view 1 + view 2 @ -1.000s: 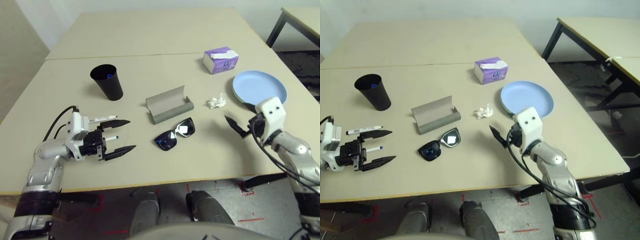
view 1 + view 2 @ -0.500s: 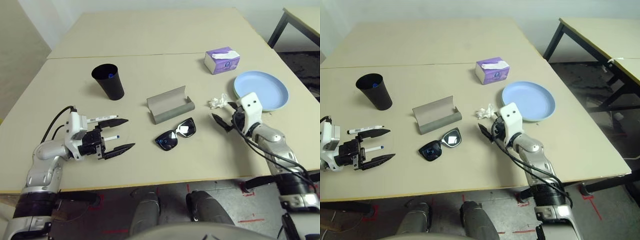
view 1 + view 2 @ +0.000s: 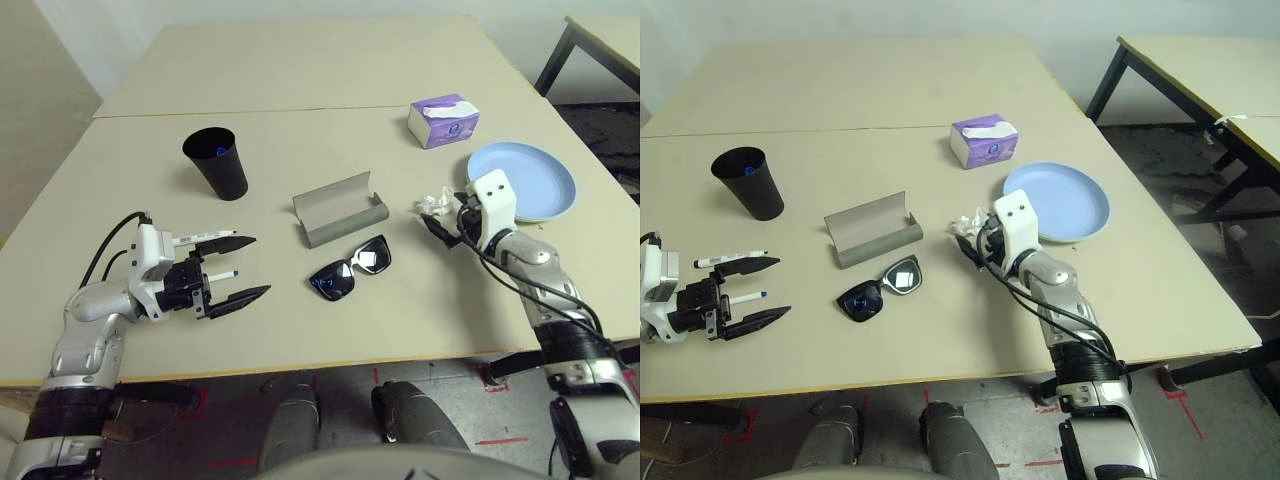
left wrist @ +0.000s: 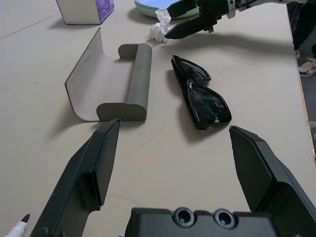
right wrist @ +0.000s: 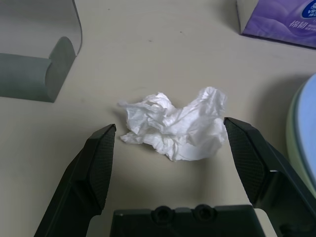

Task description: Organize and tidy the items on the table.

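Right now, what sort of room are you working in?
Probably a plain workroom or test lab: two pale beige flat-topped tables pushed together, another dark-legged table beside them, and red tape marks on the bare floor.

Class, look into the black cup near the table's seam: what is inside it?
Inside the black cup a small blue tip shows just below the rim, probably a marker's cap. Whatever is below it is hidden by the cup's dark wall, so the object cannot be confirmed.

Pretty even, soft indoor light here, so the shadows are faint. Bit of glare on the glossy black plastic sunglasses point(image 3: 351, 270); everything looks sharp.
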### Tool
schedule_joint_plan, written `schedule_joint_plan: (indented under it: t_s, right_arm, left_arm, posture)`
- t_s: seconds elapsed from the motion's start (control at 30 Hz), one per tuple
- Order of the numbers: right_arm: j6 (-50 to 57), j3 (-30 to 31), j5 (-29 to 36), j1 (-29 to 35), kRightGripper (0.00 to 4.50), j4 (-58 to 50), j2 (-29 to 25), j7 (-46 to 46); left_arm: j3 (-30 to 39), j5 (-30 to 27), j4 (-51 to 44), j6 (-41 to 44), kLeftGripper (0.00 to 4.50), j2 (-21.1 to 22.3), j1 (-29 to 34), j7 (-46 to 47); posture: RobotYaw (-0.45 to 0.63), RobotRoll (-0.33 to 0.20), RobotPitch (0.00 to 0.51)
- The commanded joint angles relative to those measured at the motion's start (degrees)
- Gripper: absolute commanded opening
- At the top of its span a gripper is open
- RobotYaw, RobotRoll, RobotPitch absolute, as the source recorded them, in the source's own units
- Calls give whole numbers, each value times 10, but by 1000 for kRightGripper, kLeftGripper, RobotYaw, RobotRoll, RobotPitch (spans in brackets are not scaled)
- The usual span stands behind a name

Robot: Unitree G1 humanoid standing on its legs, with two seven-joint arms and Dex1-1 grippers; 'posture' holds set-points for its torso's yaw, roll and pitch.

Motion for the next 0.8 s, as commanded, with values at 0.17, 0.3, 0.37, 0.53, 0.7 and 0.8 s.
schedule_joint_plan:
  t_s: [0.17,0.3,0.37,0.53,0.7,0.8]
  right_arm:
    - [16,9,-2,-14,3529,11,16,1]
    - [20,8,-2,-15,1934,13,18,3]
    - [21,8,-2,-15,1238,13,18,3]
    - [27,2,1,-11,50,2,10,6]
    - [65,-29,24,-25,50,-51,-10,7]
    - [94,-52,43,-49,50,-86,-24,4]
  left_arm:
    - [-1,5,6,-13,4500,-8,7,-5]
    - [0,5,7,-16,4500,-11,9,-4]
    - [0,5,6,-17,4500,-13,10,-4]
    - [-4,8,5,-19,4500,-18,12,-3]
    - [-9,10,10,-19,4500,-23,8,-5]
    - [-11,11,15,-20,4500,-25,5,-6]
  posture:
    - [-25,0,112]
    - [-23,0,112]
    - [-23,0,114]
    - [-29,0,116]
    - [-39,0,117]
    - [-44,0,116]
